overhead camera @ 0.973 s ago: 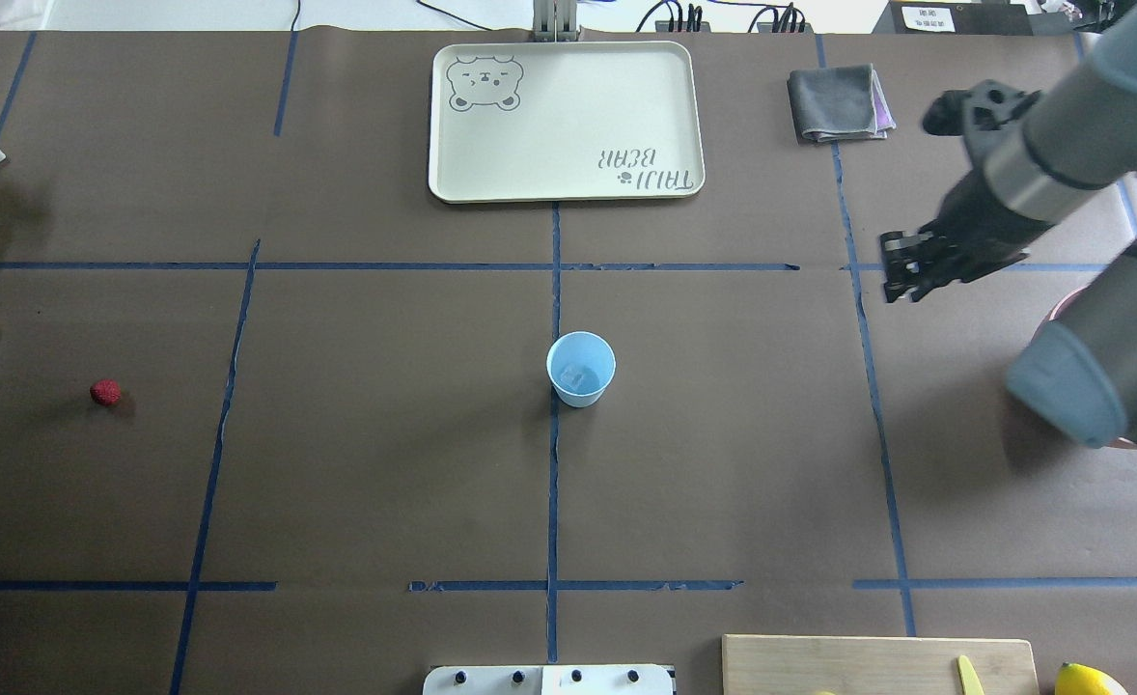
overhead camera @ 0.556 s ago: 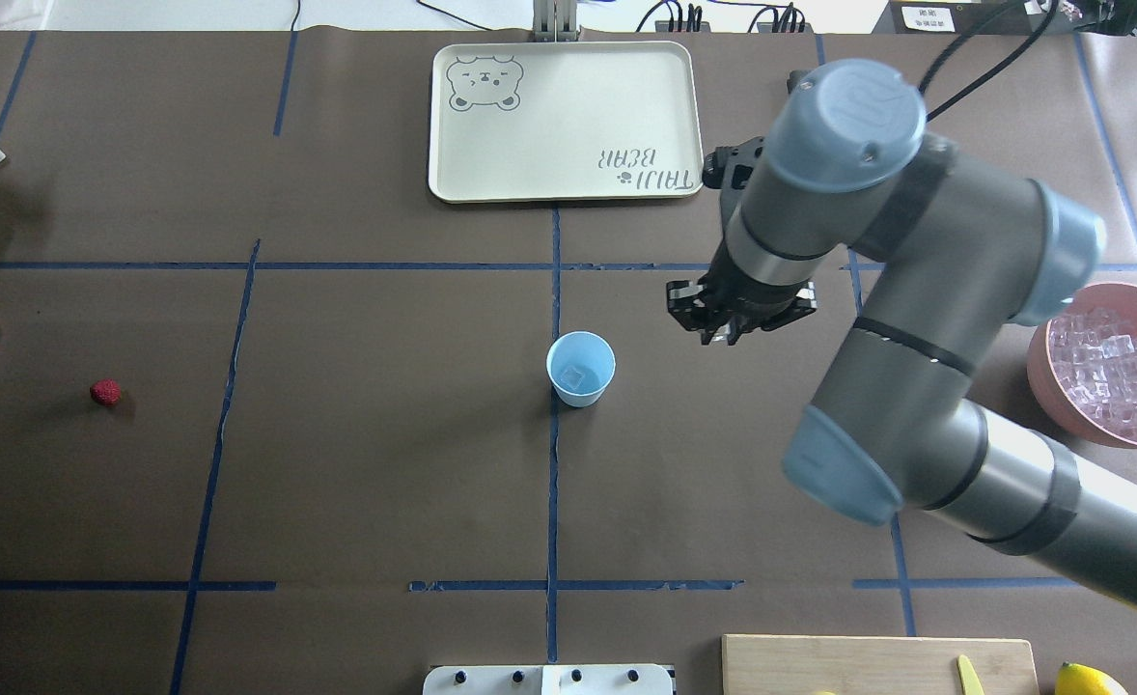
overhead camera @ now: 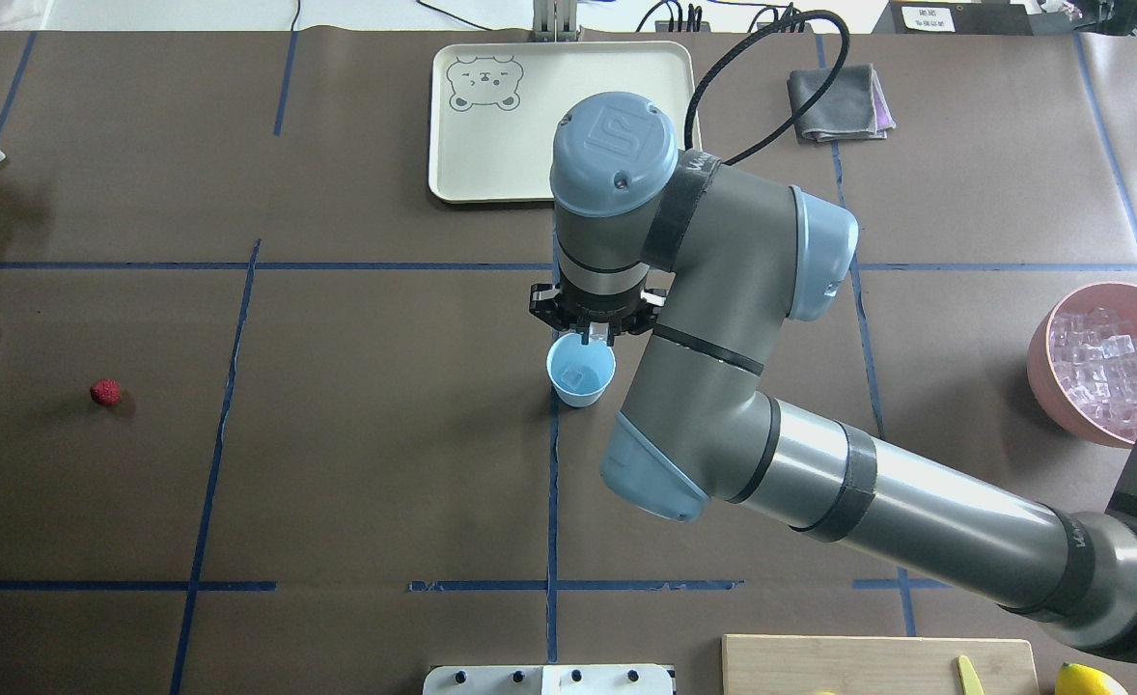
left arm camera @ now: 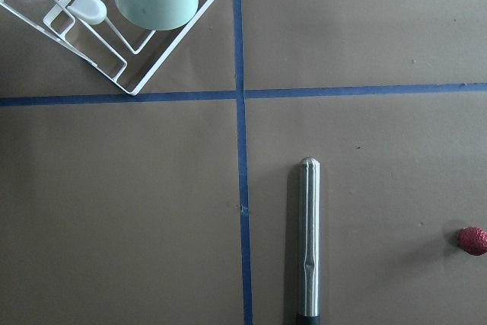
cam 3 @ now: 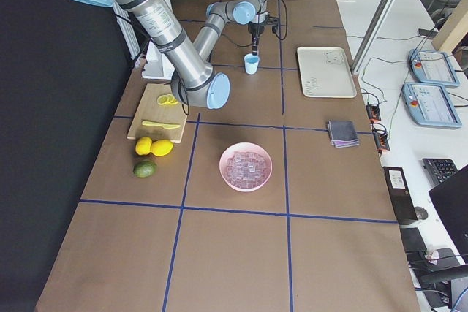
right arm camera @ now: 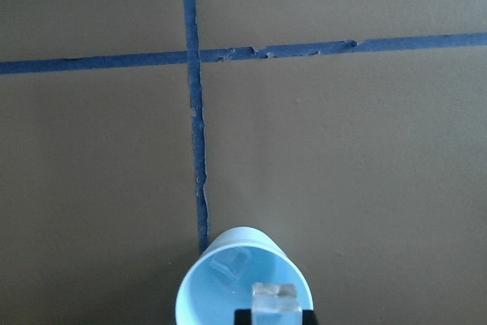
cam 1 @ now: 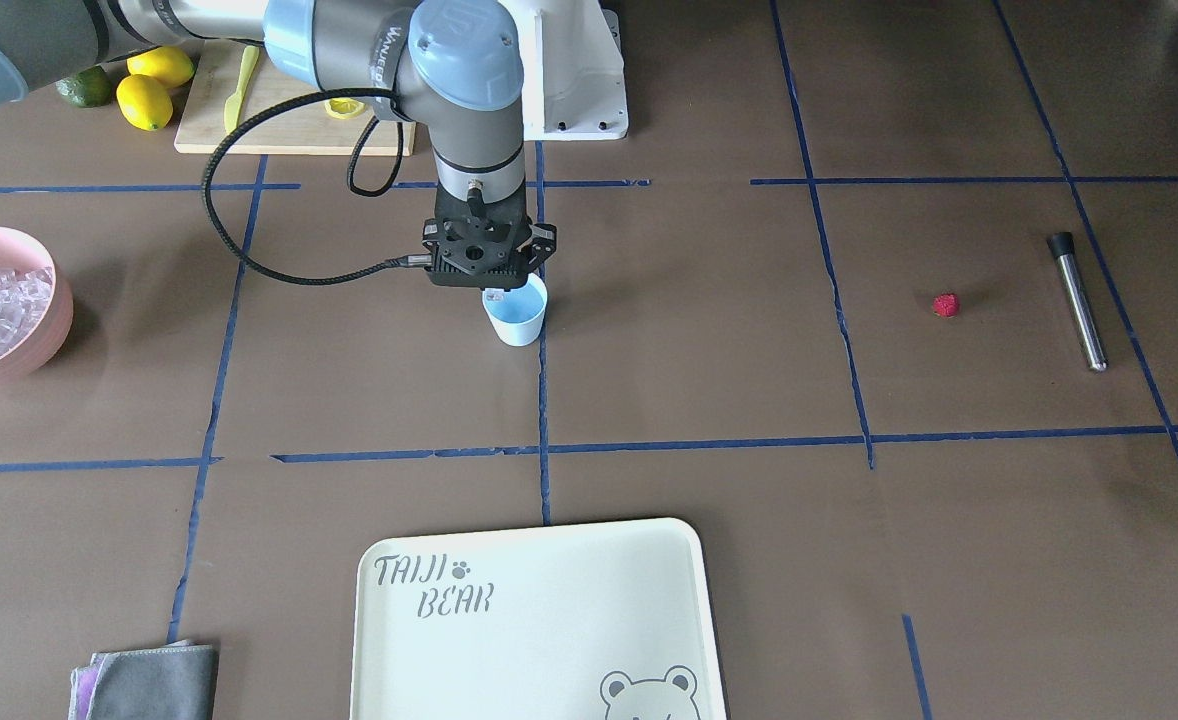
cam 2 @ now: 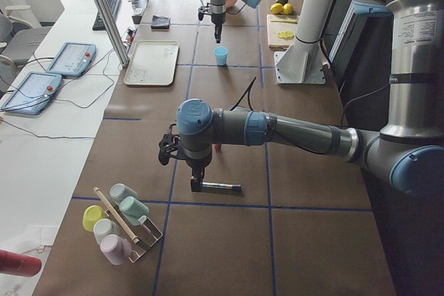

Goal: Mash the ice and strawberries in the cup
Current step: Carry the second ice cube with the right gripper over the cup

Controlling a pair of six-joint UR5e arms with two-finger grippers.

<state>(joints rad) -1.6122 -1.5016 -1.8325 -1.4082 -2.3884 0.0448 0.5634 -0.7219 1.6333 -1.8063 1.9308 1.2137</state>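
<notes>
— Right pincer (overhead camera: 596, 338): where is it now?
— It hangs straight down, just above the far rim of the cup (overhead camera: 583, 398). Its fingers are narrowed on one clear cube (right arm camera: 274, 298) of ice. A second ago it was off to the right, by the pink bowl (overhead camera: 1036, 359) of ice (overhead camera: 1104, 372). It has since crossed to the table's middle.
— Anything in the cup?
— A lone cube (right arm camera: 228, 266) lies on its blue floor. The held one sits over the opening, so letting go should drop it in as a second.
— And the strawberry?
— The strawberry (overhead camera: 105, 392) lies on the table well to the left, near a steel rod (left arm camera: 308, 241). The left pincer (cam 2: 197, 185) hovers over that rod. I cannot tell whether it is wide or closed. Ice loading looks under way, with the berry and the mashing not yet done.
</notes>
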